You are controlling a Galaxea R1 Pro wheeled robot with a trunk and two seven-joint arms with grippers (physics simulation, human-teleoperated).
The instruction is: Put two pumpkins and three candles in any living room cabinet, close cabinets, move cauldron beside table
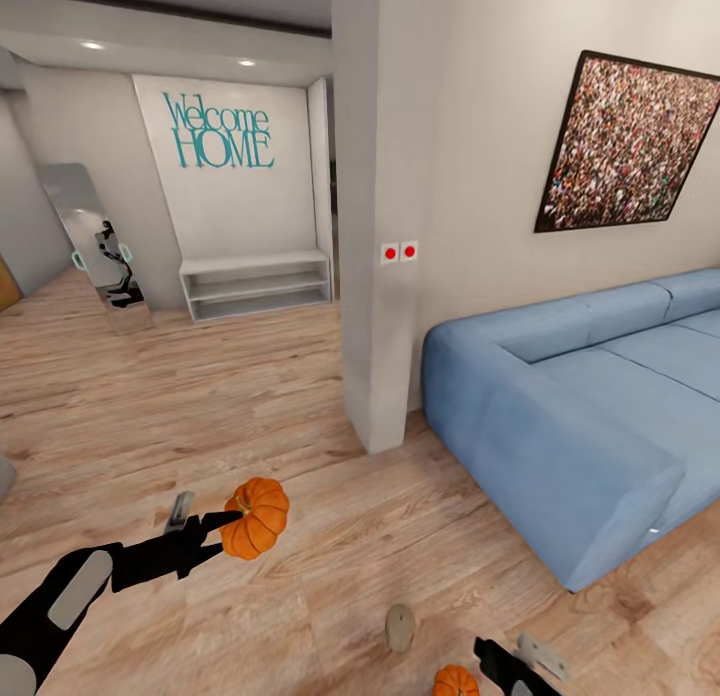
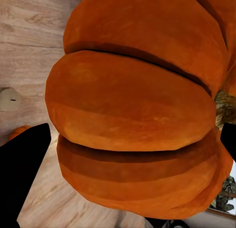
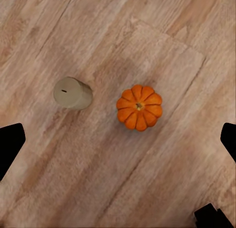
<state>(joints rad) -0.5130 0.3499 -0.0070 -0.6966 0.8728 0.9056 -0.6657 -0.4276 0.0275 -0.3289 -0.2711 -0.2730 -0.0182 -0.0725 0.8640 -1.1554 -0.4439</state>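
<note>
Left gripper [image 1: 232, 531] is clamped on a pumpkin [image 1: 256, 517], and I'm holding it up off the wood floor [image 1: 200, 416]; in its wrist view the orange ribs crowd between the dark fingers [image 2: 22, 174]. Right gripper [image 1: 520, 676] hangs spread wide, gripping nothing, over the second pumpkin [image 3: 139, 107], which sits on the floor near a tan candle [image 3: 73, 93] standing upright. I see a blue sofa [image 1: 560, 416] to the right, against the wall.
</note>
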